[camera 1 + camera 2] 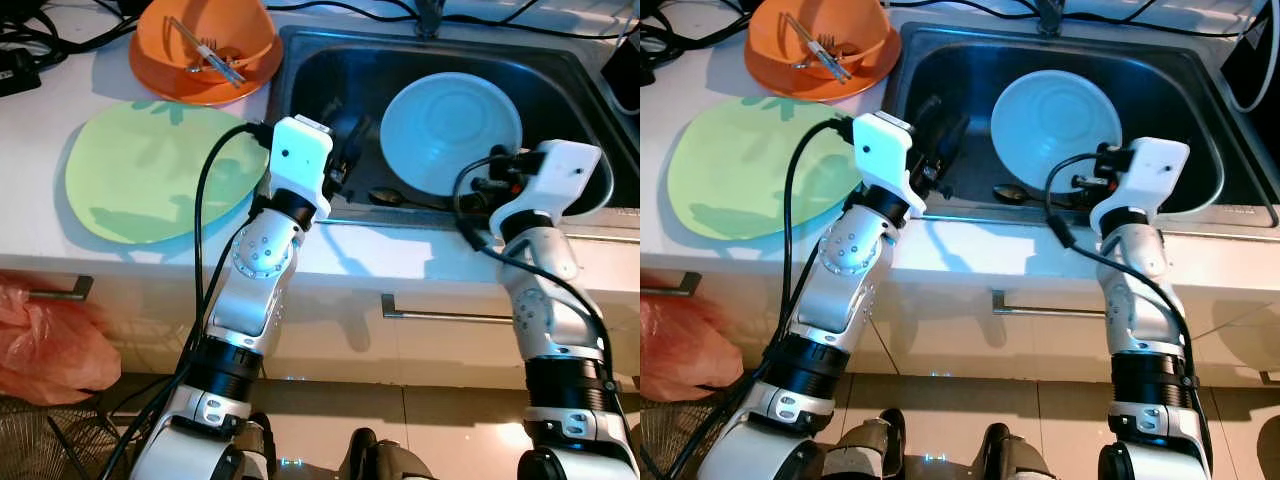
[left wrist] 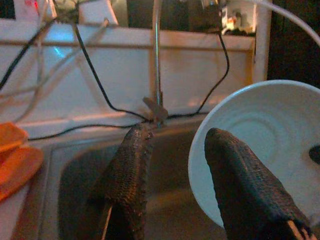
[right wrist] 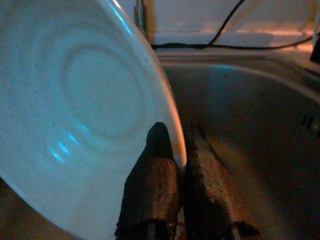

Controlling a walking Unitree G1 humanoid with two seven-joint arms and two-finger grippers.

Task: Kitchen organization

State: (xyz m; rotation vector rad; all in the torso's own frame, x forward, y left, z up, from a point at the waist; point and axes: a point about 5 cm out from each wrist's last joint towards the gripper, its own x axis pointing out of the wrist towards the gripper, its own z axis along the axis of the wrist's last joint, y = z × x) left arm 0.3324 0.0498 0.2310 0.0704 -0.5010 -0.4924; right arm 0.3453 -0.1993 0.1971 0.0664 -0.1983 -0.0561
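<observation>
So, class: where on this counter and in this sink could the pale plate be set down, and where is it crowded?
The right tool pinches the pale plate by its rim over the sink. Free: the green mat, bordered by the orange bowl and the counter edge, and the sink floor right of the plate. Crowded: the sink's front left, with the open left tool and a spoon.

Pale blue-white plate (image 1: pixel 450 130) with faint speckling and concentric rings, its rim between the black, textured fingers of the right gripper (image 3: pixel 177 150). Dark grey steel sink (image 1: pixel 330 70). Beside the left gripper (image 2: pixel 175 165), also black and woven-textured: a light green round mat (image 1: pixel 150 170), an orange bowl (image 1: pixel 205 50), a white counter (image 1: pixel 60 250).
</observation>
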